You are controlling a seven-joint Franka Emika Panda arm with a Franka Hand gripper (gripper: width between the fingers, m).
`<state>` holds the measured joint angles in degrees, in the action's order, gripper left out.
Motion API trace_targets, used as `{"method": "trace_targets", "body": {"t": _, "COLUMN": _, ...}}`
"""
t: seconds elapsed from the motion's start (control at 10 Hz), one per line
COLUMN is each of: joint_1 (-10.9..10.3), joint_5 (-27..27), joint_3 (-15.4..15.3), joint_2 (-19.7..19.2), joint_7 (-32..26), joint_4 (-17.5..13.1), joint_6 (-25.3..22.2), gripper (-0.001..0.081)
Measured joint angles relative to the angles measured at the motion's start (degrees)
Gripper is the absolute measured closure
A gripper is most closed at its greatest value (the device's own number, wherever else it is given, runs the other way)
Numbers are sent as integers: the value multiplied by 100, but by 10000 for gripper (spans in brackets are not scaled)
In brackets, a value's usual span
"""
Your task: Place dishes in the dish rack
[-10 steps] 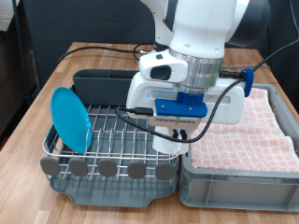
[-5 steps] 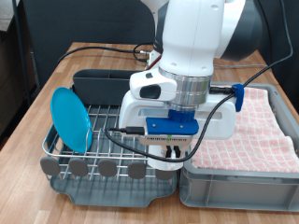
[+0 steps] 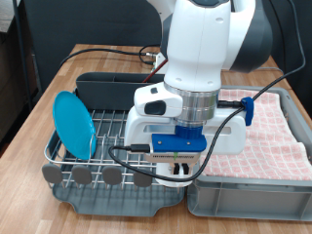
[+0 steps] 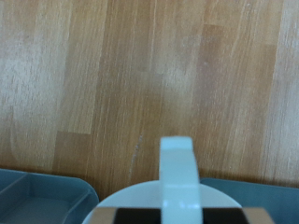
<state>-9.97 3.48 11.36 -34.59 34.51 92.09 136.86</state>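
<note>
Light-blue plate (image 3: 74, 124) stands in the dish rack (image 3: 107, 156); mug (image 4: 176, 177) seemingly gripped.

I've got a pink checked cloth (image 3: 278, 132) lining the grey bin (image 3: 244, 190) at the exterior view's right, on the wooden desk (image 3: 58, 97).

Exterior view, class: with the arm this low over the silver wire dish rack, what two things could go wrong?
The black cable loops across the silver wire dish rack beside the gripper and might snag a wire. The white handled mug is held by its handle in the gripper, near the rack's edge by the grey plastic bin; it could tip out.
</note>
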Motion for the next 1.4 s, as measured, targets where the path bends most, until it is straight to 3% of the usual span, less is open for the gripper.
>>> {"method": "trace_targets", "body": {"t": 0.8, "joint_1": 172, "joint_5": 109, "joint_3": -161, "joint_2": -190, "joint_7": -135, "joint_4": -63, "joint_6": 68, "gripper": 735}}
{"method": "trace_targets", "body": {"t": 0.9, "joint_1": 185, "joint_5": 110, "joint_3": -170, "joint_2": -209, "joint_7": -138, "joint_4": -80, "joint_6": 71, "gripper": 656}}
{"method": "trace_targets", "body": {"t": 1.0, "joint_1": 191, "joint_5": 110, "joint_3": -172, "joint_2": -233, "joint_7": -141, "joint_4": -106, "joint_6": 73, "gripper": 656}}
{"method": "trace_targets", "body": {"t": 1.1, "joint_1": 196, "joint_5": 110, "joint_3": -175, "joint_2": -252, "joint_7": -147, "joint_4": -127, "joint_6": 74, "gripper": 460}}
{"method": "trace_targets", "body": {"t": 1.2, "joint_1": 210, "joint_5": 118, "joint_3": -189, "joint_2": -267, "joint_7": -165, "joint_4": -157, "joint_6": 63, "gripper": 460}}
{"method": "trace_targets", "body": {"t": 1.3, "joint_1": 252, "joint_5": 182, "joint_3": -236, "joint_2": -286, "joint_7": -210, "joint_4": -236, "joint_6": -155, "gripper": 273}}
{"method": "trace_targets", "body": {"t": 1.4, "joint_1": 334, "joint_5": 306, "joint_3": -323, "joint_2": -308, "joint_7": -293, "joint_4": -388, "joint_6": -553, "gripper": 273}}
